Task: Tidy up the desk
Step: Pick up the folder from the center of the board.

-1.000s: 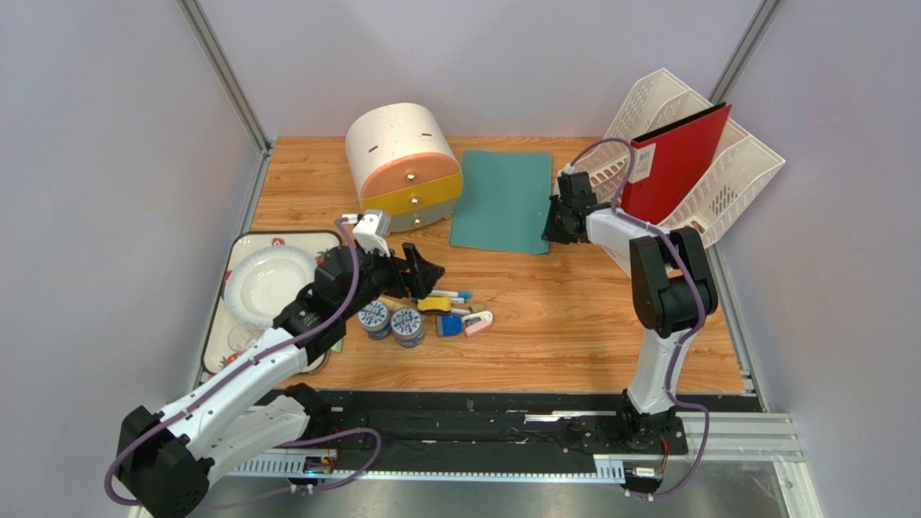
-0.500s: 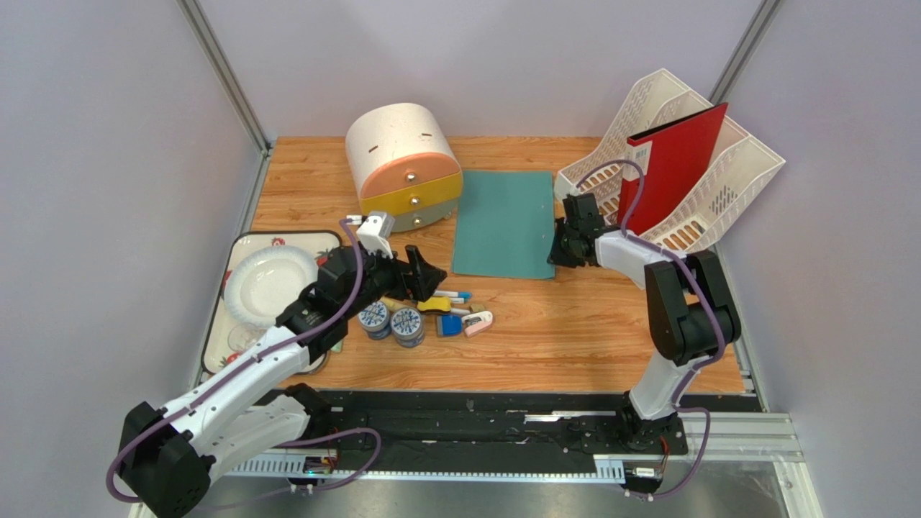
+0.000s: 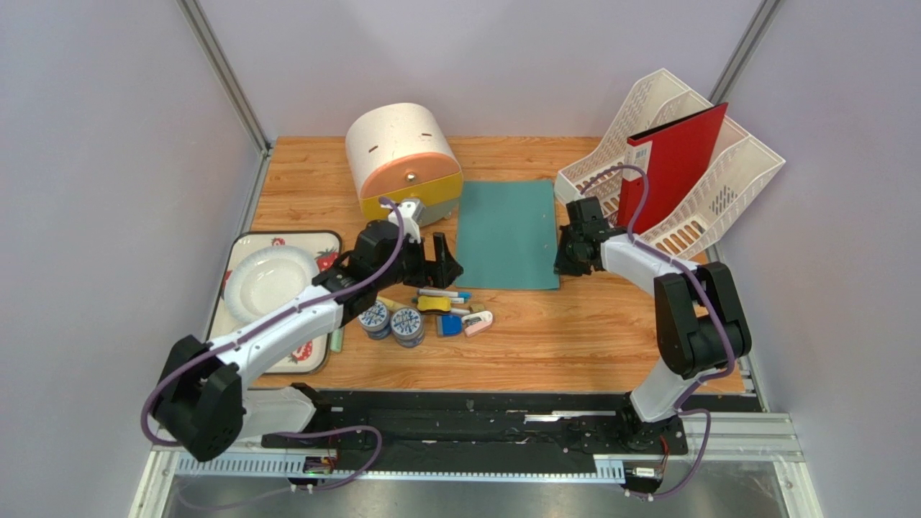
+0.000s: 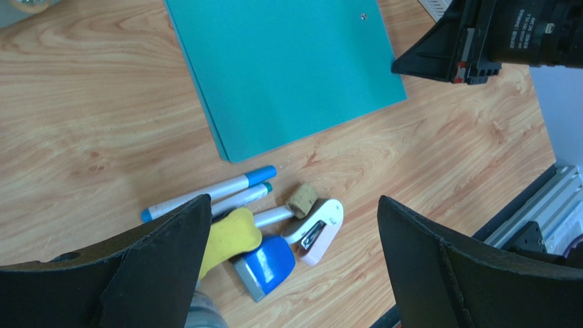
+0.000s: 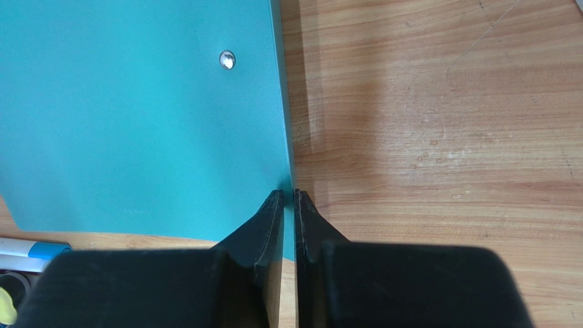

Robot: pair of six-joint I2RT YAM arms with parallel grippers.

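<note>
Wood-grain counter (image 3: 605, 335) spans the view between metal rails, carrying everything. Nearest, the left fingers (image 4: 157, 273) hang wide apart over markers (image 4: 205, 193) and a stapler (image 4: 316, 231), holding nothing. Farther back, the right fingers (image 5: 263, 232) are clamped on the right edge of a flat teal folder (image 3: 505, 232). Pinched so thinly, it could slip or sag open if lifted, or snag the white file rack (image 3: 735, 178) beyond. Print on the right wrist is too small to read.

One teal folder (image 3: 506, 233). Near its front-left corner lie two blue-capped markers (image 4: 209, 194), two round tins (image 3: 408, 324) and one white stapler (image 4: 317, 231). To its right stand one red folder (image 3: 676, 162) and one white rack (image 3: 741, 173).
</note>
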